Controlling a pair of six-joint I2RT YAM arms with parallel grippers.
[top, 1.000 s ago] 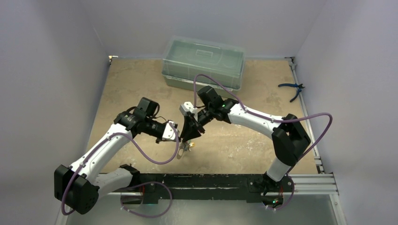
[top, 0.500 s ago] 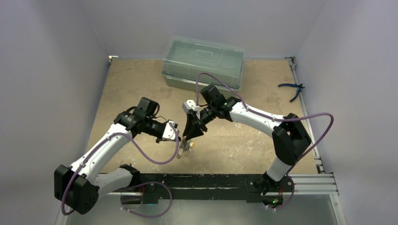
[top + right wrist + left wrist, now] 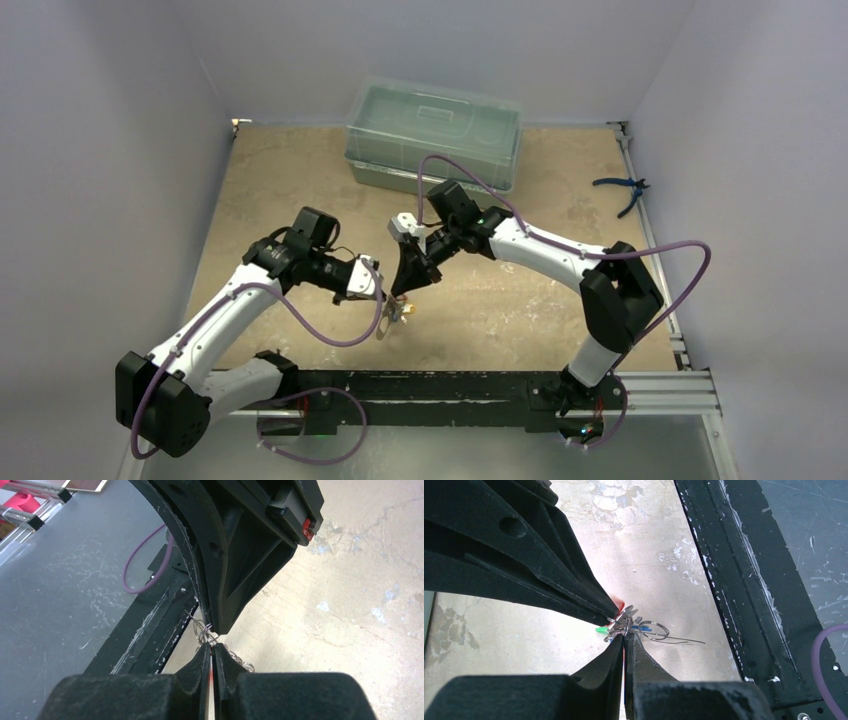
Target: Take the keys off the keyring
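1. Plainly, this is the pulling-apart step. Both arms meet over the near middle of the table [image 3: 520, 300], and the bunch seems to hang between their tips well above the surface.
2. The left gripper [image 3: 625, 636] has its fingers pressed together. It is clamped on the keyring [image 3: 655, 630] at the spot where the keys [image 3: 624, 624] crowd together. One loop of the wire ring sticks out sideways toward the black base rail [image 3: 744, 605], with a thin stray end of wire trailing past it.
3. The right gripper [image 3: 211, 652] has its pads drawn almost together with a red sliver between them. In the left wrist view its tips sit right on the keyring's wire, in front of the red-headed key [image 3: 620, 606], so I judge it is pinching that wire.
4. A green key head [image 3: 601, 629] and a blue key head [image 3: 642, 628] peek out on either side of the left fingers. No key appears to lie loose on the table, so by my reading none is off yet. The whitish strap cannot be made out in the wrist views.
5. The next move probably calls for the left arm to hold the ring steady. The right arm would then work the red-headed key around the coil to the wire's open end, rather than tugging it straight away.
6. That needs a small, turning motion. A hard pull would likely drag the whole bunch out of the left grip or bend the wire.
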